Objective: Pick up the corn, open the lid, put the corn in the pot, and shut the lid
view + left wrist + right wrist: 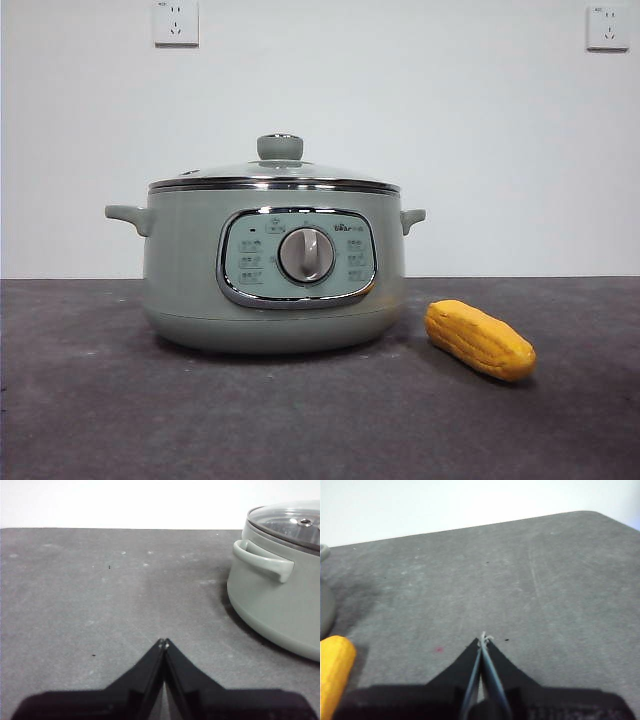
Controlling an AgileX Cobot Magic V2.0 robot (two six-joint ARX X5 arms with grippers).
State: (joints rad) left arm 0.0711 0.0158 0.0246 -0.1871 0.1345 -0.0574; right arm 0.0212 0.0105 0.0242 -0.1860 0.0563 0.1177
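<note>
The sage-green pot (272,270) stands on the dark table with the glass lid (275,176) shut on it, green knob (280,147) on top. The yellow-orange corn (479,340) lies on the table to the right of the pot, near its base. In the left wrist view my left gripper (163,643) is shut and empty above bare table, with the pot (280,600) and lid (292,524) off to one side. In the right wrist view my right gripper (483,640) is shut and empty, with the corn (334,672) close beside it. Neither arm shows in the front view.
A white wall stands behind the table with two power sockets (176,22) (607,27) high up. The grey table top (320,430) runs in front of the pot; its far corner edge shows in the right wrist view (600,515).
</note>
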